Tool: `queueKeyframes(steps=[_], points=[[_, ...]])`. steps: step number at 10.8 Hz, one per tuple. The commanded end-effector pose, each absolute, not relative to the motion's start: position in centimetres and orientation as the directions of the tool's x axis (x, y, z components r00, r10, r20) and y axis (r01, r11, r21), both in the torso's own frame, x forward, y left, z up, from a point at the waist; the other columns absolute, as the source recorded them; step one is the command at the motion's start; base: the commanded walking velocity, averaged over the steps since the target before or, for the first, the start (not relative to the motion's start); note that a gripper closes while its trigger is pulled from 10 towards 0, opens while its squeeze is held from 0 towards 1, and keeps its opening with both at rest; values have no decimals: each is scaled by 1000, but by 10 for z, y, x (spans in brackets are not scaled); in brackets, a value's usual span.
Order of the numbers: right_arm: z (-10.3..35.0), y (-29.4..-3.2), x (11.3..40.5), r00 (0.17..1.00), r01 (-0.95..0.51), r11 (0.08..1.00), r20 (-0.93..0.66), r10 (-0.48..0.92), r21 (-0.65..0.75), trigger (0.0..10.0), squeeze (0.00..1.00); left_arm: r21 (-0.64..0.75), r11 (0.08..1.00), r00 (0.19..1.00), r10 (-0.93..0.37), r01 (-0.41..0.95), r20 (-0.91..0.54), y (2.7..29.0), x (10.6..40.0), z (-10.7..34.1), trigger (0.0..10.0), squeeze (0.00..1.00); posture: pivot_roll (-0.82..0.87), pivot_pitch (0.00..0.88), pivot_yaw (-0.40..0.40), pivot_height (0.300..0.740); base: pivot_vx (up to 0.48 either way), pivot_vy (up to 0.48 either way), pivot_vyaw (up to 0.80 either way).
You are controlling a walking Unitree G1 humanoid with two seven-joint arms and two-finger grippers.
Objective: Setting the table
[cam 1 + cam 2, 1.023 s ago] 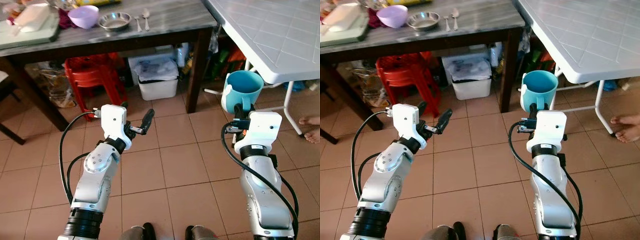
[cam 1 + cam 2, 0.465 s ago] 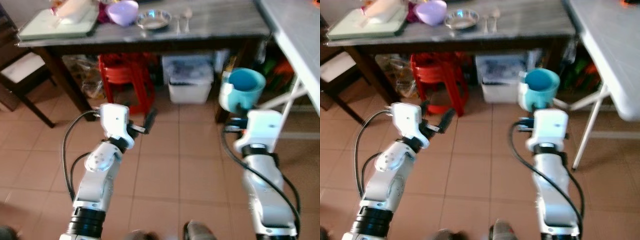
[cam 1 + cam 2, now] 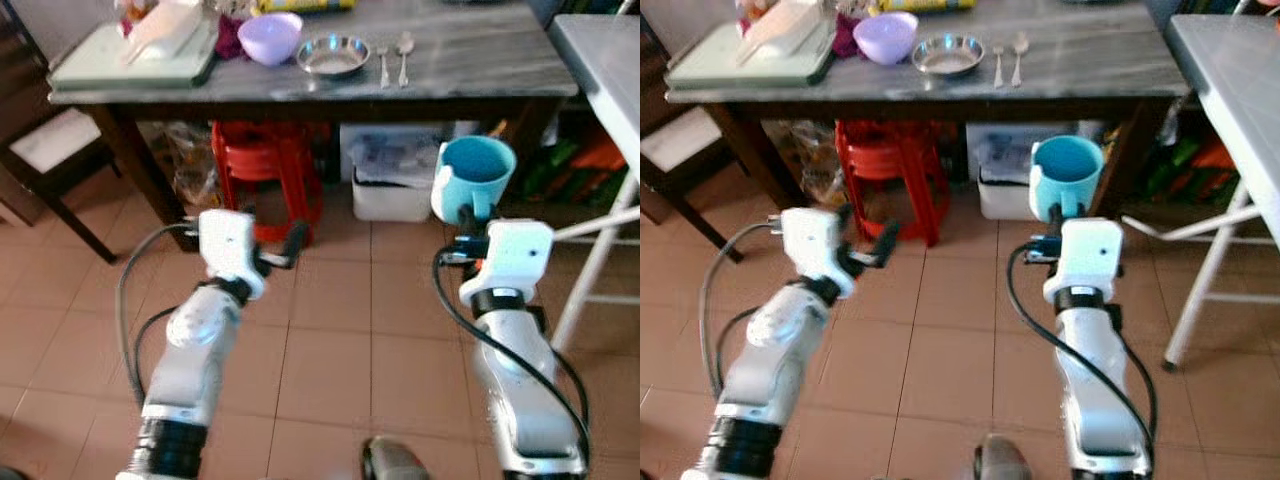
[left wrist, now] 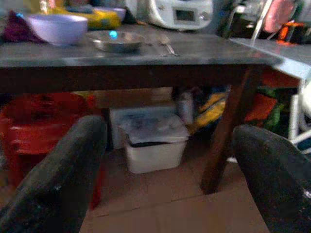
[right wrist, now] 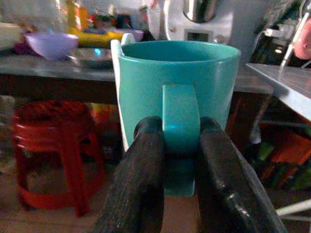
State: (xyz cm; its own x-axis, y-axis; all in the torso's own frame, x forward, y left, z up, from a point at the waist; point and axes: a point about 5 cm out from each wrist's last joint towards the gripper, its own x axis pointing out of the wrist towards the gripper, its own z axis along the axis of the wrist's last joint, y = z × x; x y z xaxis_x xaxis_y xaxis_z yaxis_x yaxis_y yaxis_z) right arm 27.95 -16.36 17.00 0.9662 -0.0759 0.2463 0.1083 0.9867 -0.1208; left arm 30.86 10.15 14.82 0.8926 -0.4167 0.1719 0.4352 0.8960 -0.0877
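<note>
Two arms up: the right gripper (image 5: 180, 160) pinches the handle of the teal ceramic mug (image 3: 472, 179), held in mid-air short of the dark marble-topped table's (image 3: 480, 60) front edge. Left gripper (image 3: 280, 250) gapes, idle. Keep it upright, lift clear of that edge.

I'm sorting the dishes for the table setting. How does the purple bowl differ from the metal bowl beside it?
The purple bowl is matte lilac, while the metal bowl is shiny silver. The purple bowl is deep with tall rounded walls, while the metal bowl is shallow and flatter. The purple bowl sits nearer the tray, the metal bowl nearer the two spoons. Both stand upright on the grey table.
</note>
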Motion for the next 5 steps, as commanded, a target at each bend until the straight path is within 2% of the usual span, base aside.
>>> queueKeyframes(steps=[1,5], points=[[178,-163,278,956,111,988,283,-76,-111,10000,0,-68,905,899,-403,419,173,109,309,150,10000,0,-174,175,63,740,375,0,0],[177,-163,278,957,113,987,280,-78,-110,10000,0,-65,897,890,-421,437,174,103,308,150,10000,0,-175,171,66,740,373,0,0]])
